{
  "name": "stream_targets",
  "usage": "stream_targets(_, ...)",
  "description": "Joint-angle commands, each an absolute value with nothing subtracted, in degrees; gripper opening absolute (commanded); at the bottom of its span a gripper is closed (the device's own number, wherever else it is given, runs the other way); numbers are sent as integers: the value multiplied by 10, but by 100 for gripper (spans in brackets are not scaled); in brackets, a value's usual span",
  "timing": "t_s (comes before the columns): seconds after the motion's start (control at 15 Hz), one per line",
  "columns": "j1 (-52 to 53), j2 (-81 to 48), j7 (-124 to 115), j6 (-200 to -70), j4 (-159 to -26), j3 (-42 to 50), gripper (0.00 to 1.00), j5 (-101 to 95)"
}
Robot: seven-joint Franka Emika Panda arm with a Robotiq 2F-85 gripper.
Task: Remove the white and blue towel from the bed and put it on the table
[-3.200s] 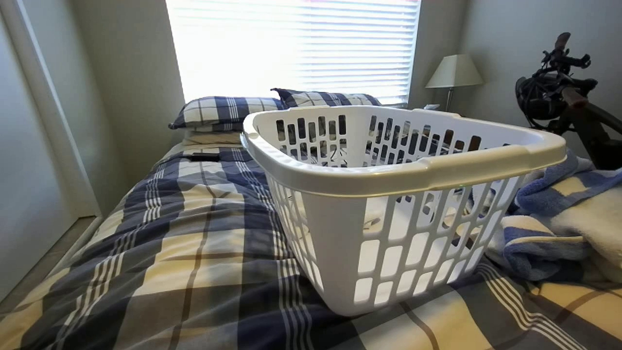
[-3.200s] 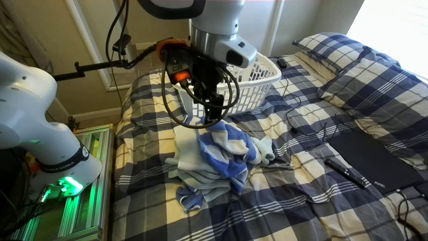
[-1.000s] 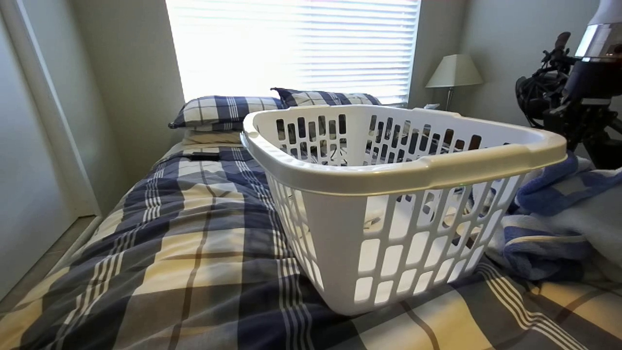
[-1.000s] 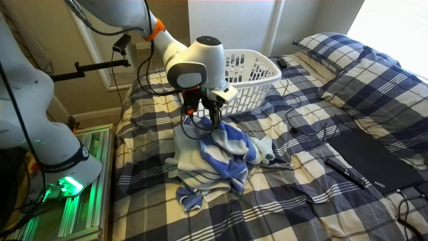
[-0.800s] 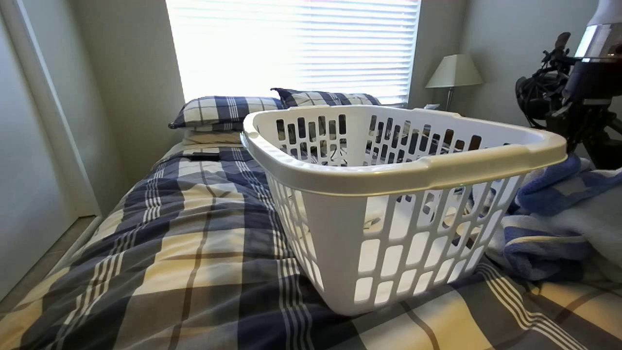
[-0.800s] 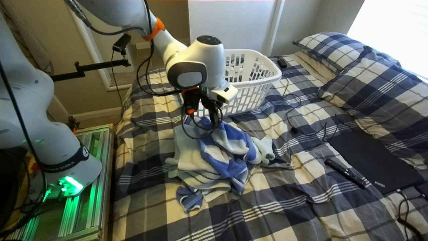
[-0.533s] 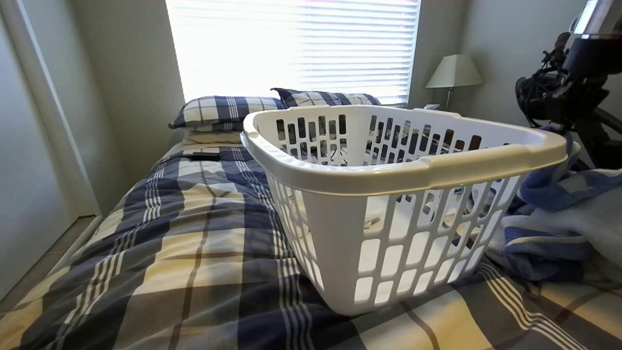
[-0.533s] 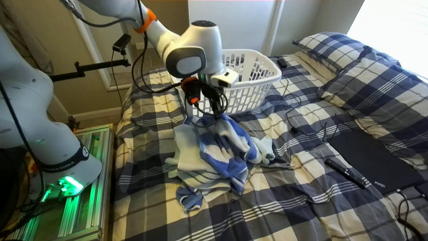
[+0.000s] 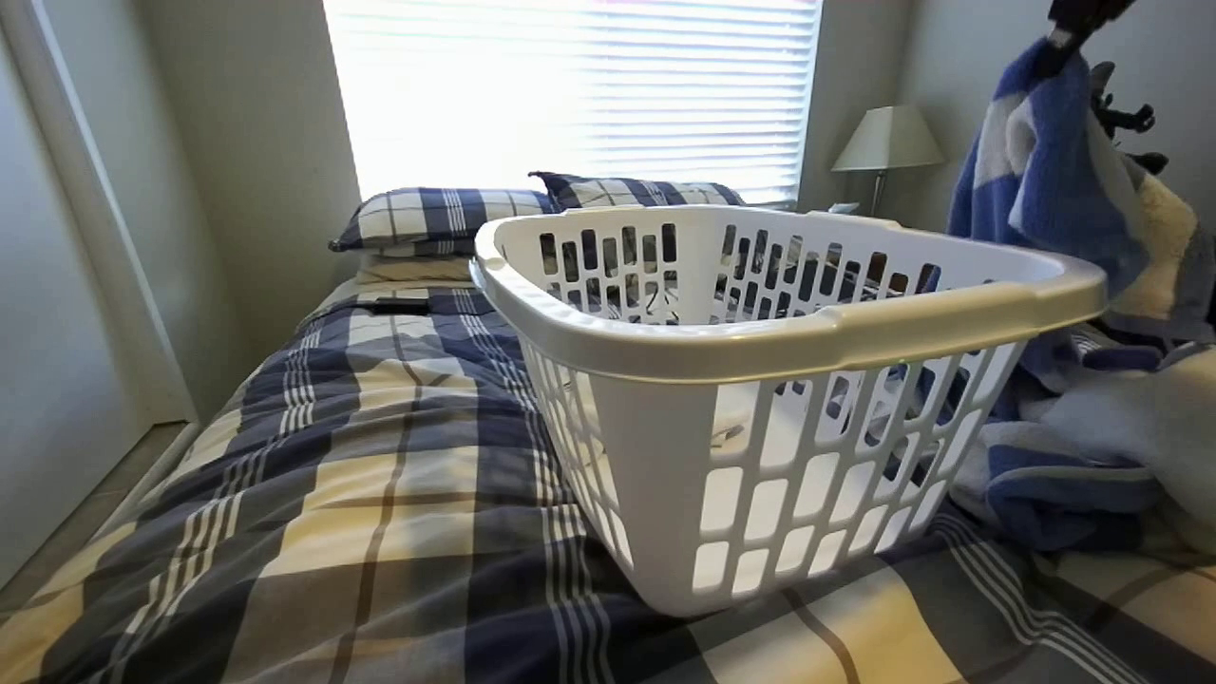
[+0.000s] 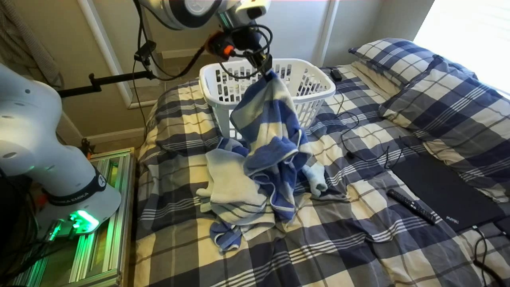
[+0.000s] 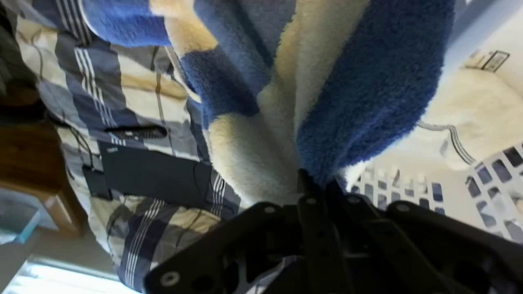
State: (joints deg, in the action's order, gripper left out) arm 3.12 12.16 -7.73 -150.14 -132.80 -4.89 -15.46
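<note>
Pinching white-and-blue towel [image 10: 275, 127], pincer [image 11: 320, 183] above bed [image 10: 338, 247]; arm base [image 10: 79, 201] reads "EMIKA", laptop [image 10: 442, 191] lettering too small to read

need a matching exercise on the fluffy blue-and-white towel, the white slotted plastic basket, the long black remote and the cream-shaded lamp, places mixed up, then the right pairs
Things
1. fluffy blue-and-white towel
2. white slotted plastic basket
3. long black remote
4. cream-shaded lamp

Places
A. right of the bright window in an exterior view
B. pinched at one end by the black gripper
C. lying beside the flat black laptop
D. standing upright on the plaid-covered bed

Right pairs: 1-B; 2-D; 3-C; 4-A
</note>
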Motion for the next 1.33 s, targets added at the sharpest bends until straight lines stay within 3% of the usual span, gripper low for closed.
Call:
stream_targets(0.0, 30, 182, -38, -1532, -1309, -48, 1, -144)
stream_targets(0.07, 24, 153, -62, -1511, -1314, -59, 5, -148)
stream_targets(0.47, 23, 177, -45, -1513, -1309, -57, 5, -146)
stream_targets(0.53, 23, 177, -45, -1513, -1309, -57, 1, -146)
stream_targets(1.27, 41, 0, -10, -1565, -982, -149, 1, -256)
